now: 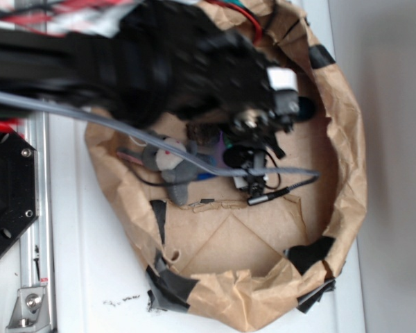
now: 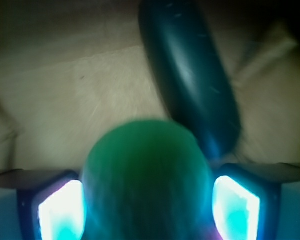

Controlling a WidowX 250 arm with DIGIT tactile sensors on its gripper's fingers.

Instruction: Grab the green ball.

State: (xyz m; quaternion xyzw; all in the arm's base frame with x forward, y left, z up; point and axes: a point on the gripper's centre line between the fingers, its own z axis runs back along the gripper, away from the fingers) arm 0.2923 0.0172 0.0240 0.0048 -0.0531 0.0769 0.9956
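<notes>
In the wrist view the green ball (image 2: 147,180) fills the gap between my two glowing pads (image 2: 60,210). Both pads press against its sides, so my gripper (image 2: 147,202) is shut on it. The picture is blurred. In the exterior view my gripper (image 1: 253,139) hangs under the blurred black arm over the middle of the brown paper bin (image 1: 347,139). The arm and gripper hide the ball there.
A dark teal capsule (image 2: 190,80) lies on the cardboard floor just beyond the ball. A grey plush toy (image 1: 172,165) lies left of the gripper and a brown lump (image 1: 201,132) sits near it. A grey cable (image 1: 125,128) crosses the bin. Crumpled paper walls ring it.
</notes>
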